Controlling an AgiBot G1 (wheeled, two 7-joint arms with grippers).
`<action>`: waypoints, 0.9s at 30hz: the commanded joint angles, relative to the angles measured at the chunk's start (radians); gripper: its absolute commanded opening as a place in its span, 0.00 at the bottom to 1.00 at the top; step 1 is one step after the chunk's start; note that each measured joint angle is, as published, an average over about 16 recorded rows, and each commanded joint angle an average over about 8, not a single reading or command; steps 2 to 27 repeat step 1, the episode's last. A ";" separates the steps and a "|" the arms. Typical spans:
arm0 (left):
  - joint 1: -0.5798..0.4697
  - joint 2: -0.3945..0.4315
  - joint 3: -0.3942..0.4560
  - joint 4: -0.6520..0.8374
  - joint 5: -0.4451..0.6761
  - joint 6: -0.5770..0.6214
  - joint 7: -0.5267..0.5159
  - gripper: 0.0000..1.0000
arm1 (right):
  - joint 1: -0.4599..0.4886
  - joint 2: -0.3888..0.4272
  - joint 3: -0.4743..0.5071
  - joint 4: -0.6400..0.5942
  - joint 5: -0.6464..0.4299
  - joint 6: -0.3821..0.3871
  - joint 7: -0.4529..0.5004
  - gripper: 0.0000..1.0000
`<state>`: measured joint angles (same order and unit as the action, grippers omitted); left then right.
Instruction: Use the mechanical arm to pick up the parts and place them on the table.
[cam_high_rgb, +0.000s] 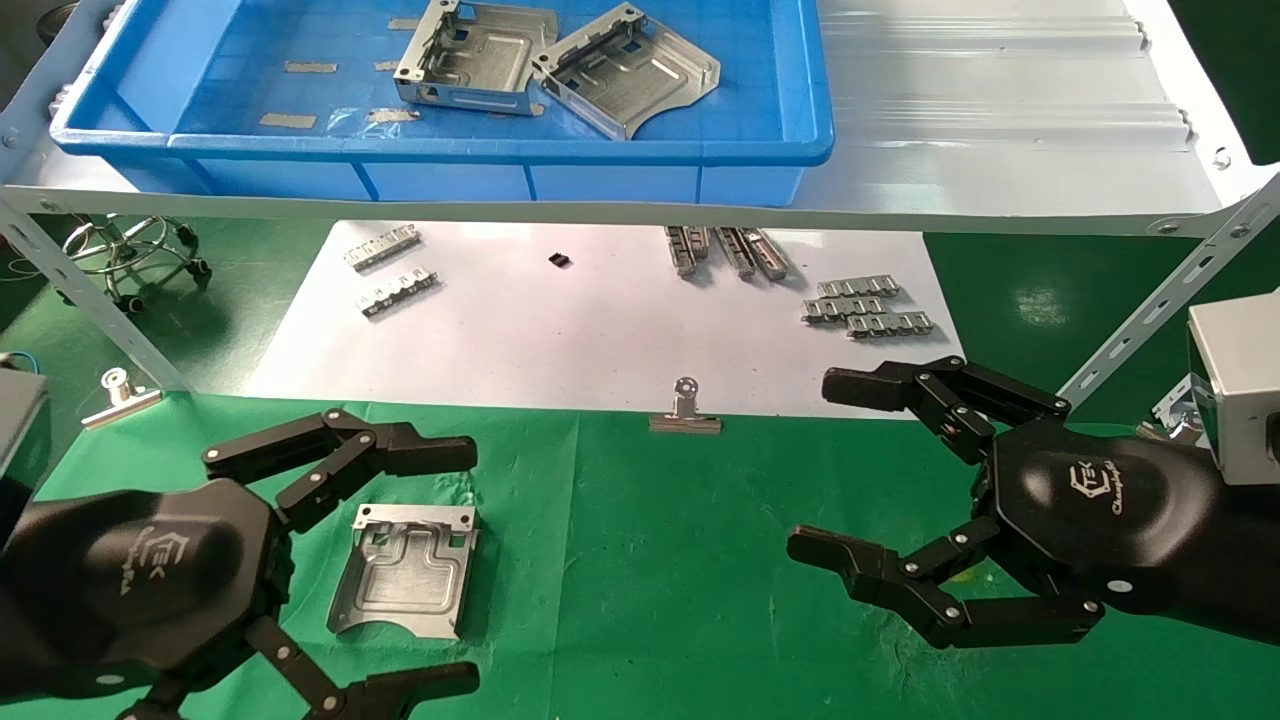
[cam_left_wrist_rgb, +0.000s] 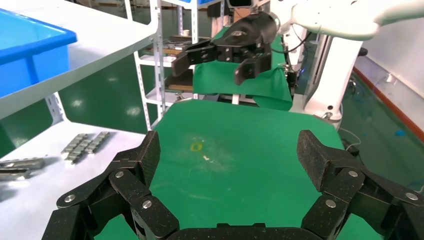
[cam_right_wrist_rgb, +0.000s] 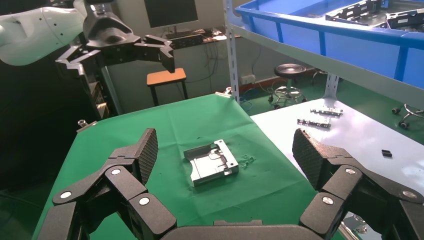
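Left claw (cam_high_rgb: 400, 570): wide open and holding nothing; it hangs high over the bench (cam_high_rgb: 650, 560), with one sheet-metal part (cam_high_rgb: 405, 570) lying on the green cloth below its spread fingers.
Right claw (cam_high_rgb: 850, 470): also wide open and empty, parked over the right side of the bench, well apart from the part.
Part on the bench: it lies flat, recess side up, flanges pointing upward; from the right wrist view it (cam_right_wrist_rgb: 211, 162) seems free of the claw, so this one looks already delivered.
Blue tray (cam_high_rgb: 800, 110): it stands on the white shelf (cam_high_rgb: 1000, 120) above the bench and holds two more parts (cam_high_rgb: 475, 55), one beside the other and touching or overlapping at one corner. Some small flat strips also lie on its floor.
Step in hand: I judge the left claw must next go up to the tray for another part.
How to do it well: clear the shelf edge and tray wall. Take the part that lies on top, gripping across two opposite flanges, because the thin metal can slip or tilt.
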<state>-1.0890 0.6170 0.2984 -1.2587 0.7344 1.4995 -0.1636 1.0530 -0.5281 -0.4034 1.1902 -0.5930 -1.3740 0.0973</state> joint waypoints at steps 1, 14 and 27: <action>0.021 -0.009 -0.027 -0.038 -0.006 -0.004 -0.031 1.00 | 0.000 0.000 0.000 0.000 0.000 0.000 0.000 1.00; 0.021 -0.009 -0.027 -0.038 -0.006 -0.004 -0.031 1.00 | 0.000 0.000 0.000 0.000 0.000 0.000 0.000 1.00; 0.021 -0.009 -0.027 -0.038 -0.006 -0.004 -0.031 1.00 | 0.000 0.000 0.000 0.000 0.000 0.000 0.000 1.00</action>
